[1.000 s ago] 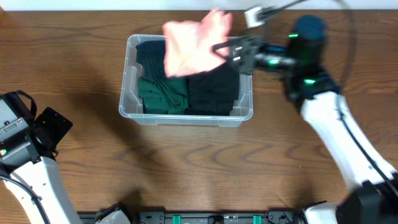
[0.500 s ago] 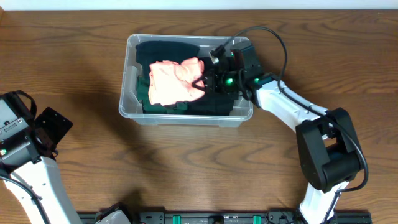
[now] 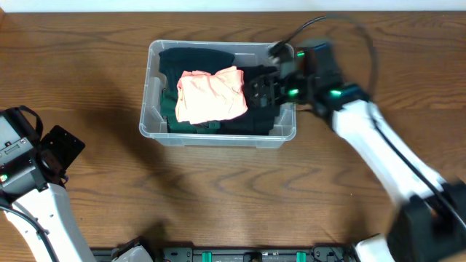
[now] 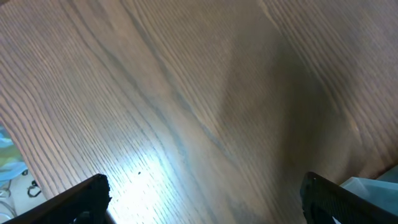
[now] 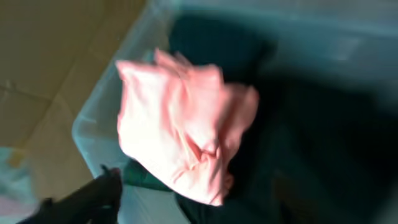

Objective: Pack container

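The clear plastic container (image 3: 218, 137) stands at the back middle of the table. A crumpled pink cloth (image 3: 211, 94) lies in it on top of dark green (image 3: 191, 120) and black folded clothes (image 3: 251, 116). My right gripper (image 3: 261, 89) hovers over the container's right half, just right of the pink cloth, open and holding nothing. In the right wrist view the pink cloth (image 5: 180, 124) lies free, and one dark finger (image 5: 93, 196) stands apart from it by the container wall (image 5: 93, 124). My left gripper (image 4: 211, 205) is open over bare wood at the near left.
The left arm (image 3: 29, 175) rests at the table's near left corner, far from the container. The right arm (image 3: 386, 153) stretches from the near right up to the container's right end, with a cable looping above it. Brown wood surrounds the container.
The right gripper carried the pink cloth down into the container, opened and let it go. It has drawn back a little to the right. The left arm has not moved.
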You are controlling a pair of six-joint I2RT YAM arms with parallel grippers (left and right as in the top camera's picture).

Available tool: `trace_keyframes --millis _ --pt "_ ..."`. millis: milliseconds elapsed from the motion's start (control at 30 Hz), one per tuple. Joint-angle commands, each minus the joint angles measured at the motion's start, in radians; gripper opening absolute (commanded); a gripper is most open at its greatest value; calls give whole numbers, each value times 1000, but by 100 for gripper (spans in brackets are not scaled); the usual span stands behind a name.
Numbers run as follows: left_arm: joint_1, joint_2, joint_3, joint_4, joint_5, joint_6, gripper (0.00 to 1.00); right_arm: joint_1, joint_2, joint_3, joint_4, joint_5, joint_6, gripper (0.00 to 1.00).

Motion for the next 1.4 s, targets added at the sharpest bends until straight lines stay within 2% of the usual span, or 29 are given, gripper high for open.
trace_keyframes --millis 0,100,367,433,567,800,1033,1167,1367 --pt "5 4 16 -3 -16 17 98 -62 -158 8 -5 70 -109 88" --pt "5 4 16 -3 -16 17 98 -105 -233 8 -2 70 -109 99" --pt "5 4 16 -3 -16 17 98 -155 -332 8 -11 70 -110 99" --pt "5 4 16 -3 -16 17 98 -155 -333 8 -84 72 -110 99" --pt "5 4 16 -3 -15 17 98 -171 -334 8 -142 222 -111 99" --pt "5 4 16 -3 -16 17 98 -352 -389 8 -143 248 -213 99" --pt "5 4 16 -3 -16 17 98 -510 -566 8 -204 234 -321 99" --pt "5 4 16 -3 -16 17 98 -509 -672 1 -287 257 -424 99" --pt "5 4 16 -3 -16 17 98 -507 -831 -145 -354 287 -431 99"
